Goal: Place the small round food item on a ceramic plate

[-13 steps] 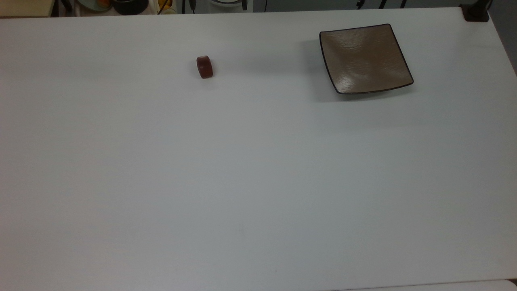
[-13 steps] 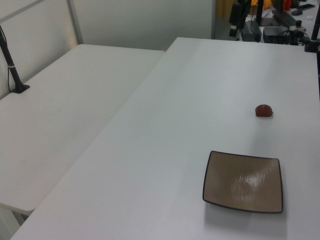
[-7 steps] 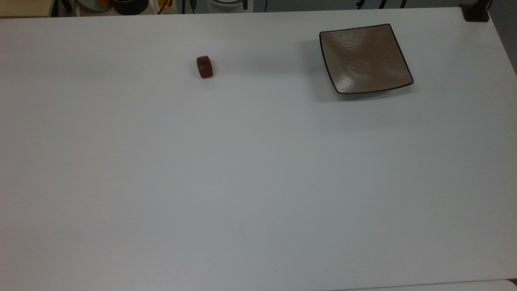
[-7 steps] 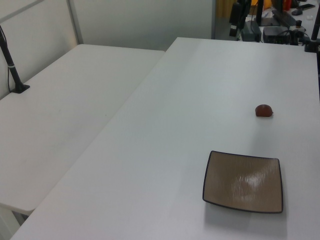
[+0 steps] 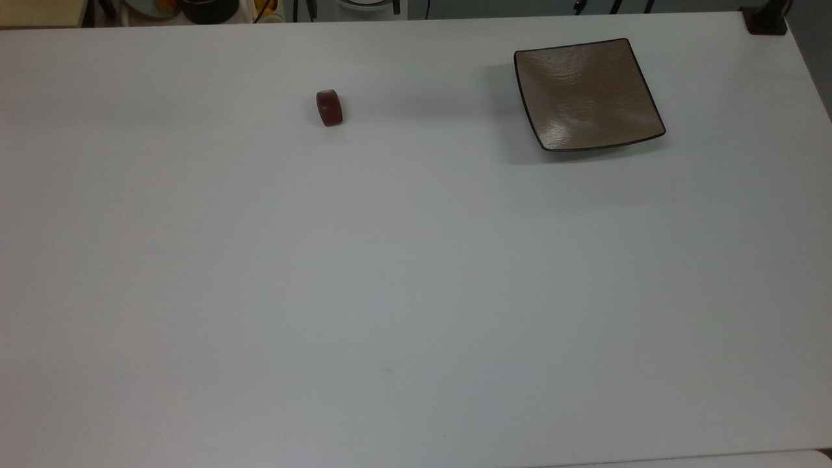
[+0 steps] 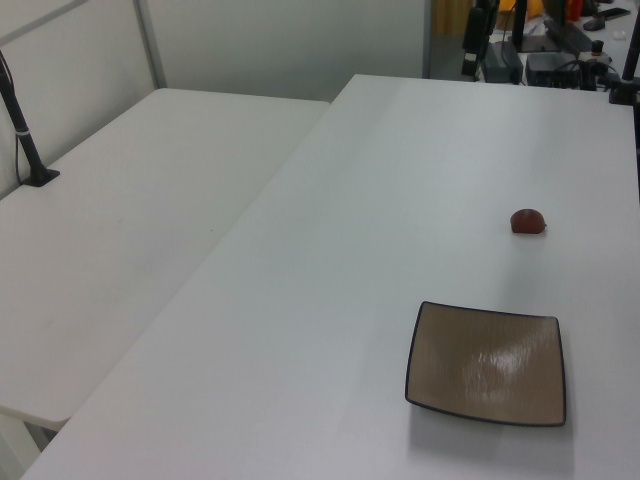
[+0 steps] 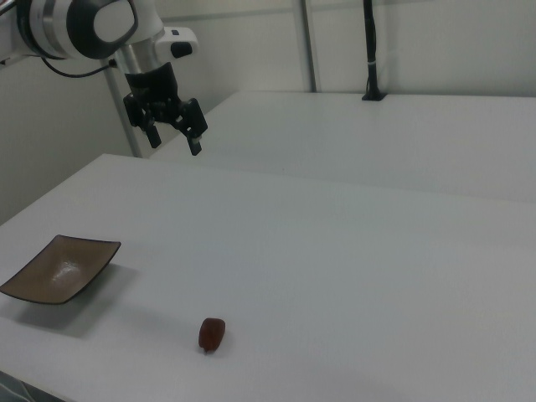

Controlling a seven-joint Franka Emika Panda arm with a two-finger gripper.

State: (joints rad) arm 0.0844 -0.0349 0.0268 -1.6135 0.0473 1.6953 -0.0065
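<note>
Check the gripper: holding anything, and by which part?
Nothing is held. The gripper hangs open in the air above the table. The food piece lies on the table, apart from the plate.

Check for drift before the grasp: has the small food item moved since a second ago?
No. In the top view the small round food item sits at the same spot, equally far from the ceramic plate.

Top view looks down; left and right views probably oppose, sharing table (image 5: 416,292).
</note>
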